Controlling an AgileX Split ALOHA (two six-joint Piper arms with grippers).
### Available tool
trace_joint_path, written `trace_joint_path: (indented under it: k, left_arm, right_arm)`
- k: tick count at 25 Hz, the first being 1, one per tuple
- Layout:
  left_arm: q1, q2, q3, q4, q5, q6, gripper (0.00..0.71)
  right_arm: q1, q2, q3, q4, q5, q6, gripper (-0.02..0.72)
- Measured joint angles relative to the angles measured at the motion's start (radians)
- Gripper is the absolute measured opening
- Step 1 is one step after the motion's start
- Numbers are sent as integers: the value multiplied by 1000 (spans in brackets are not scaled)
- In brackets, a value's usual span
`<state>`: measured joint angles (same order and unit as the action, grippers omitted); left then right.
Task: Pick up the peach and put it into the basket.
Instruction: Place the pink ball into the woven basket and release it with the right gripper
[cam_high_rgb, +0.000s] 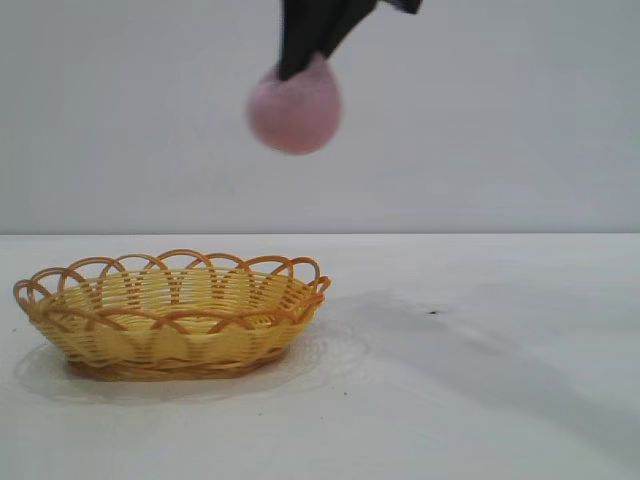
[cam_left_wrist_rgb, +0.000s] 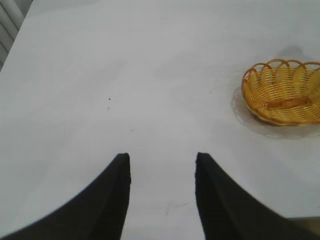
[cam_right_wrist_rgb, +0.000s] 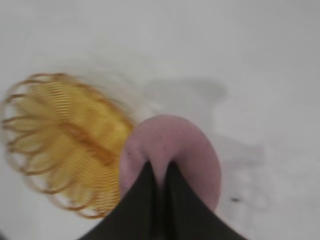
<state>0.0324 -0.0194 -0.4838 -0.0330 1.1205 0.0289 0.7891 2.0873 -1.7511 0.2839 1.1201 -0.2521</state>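
Nearest the exterior camera, on the left of the white counter (cam_high_rgb: 480, 400), sits the basket (cam_high_rgb: 170, 315), upright, with nothing visible inside it. High above it, over the basket's right end, hangs the peach (cam_high_rgb: 295, 108), clear of the counter and well apart from the basket rim. It is pinched at its top by the right end effector (cam_high_rgb: 318, 50), whose black fingers (cam_right_wrist_rgb: 145, 195) are drawn nearly together and press into the fruit's pink skin; the end effector points steeply down. In the right wrist view the peach (cam_right_wrist_rgb: 172, 145) shows just beside the basket's edge (cam_right_wrist_rgb: 30, 100) below. The left end effector (cam_left_wrist_rgb: 162, 172) hovers above bare counter (cam_left_wrist_rgb: 100, 75), partly open and holding nothing, well apart from the basket (cam_left_wrist_rgb: 282, 92).
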Motion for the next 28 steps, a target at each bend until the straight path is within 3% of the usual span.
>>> trace_joint_path:
  k: [9,10,11,12,15,18,21,23,24,28]
  left_arm:
    - [0,0,0,0,0,0,274]
    - [0,0,0,0,0,0,274]
    - [0,0,0,0,0,0,274]
    - [0,0,0,0,0,0,274]
    - [0,0,0,-2,0,0,274]
    - [0,0,0,-2,0,0,274]
    - [0,0,0,-2,0,2,274]
    - [0,0,0,-2,0,2,274]
    - [0,0,0,-2,0,2,274]
    - [0,0,0,-2,0,2,274]
  right_arm:
    - [24,98,2,-4,-39,2,0]
    - [24,98,2,-9,-46,2,57]
    - [24,98,2,-14,-51,2,57]
    - [24,98,2,-19,-56,2,138]
    - [24,98,2,-23,-56,8,288]
    - [24,98,2,-23,-34,15,407]
    - [24,76,2,-46,-30,21,406]
    - [19,37,2,-88,-38,57,447]
    - [6,15,2,-111,-49,91,432]
    - [-143,-36,2,-179,-68,206,432]
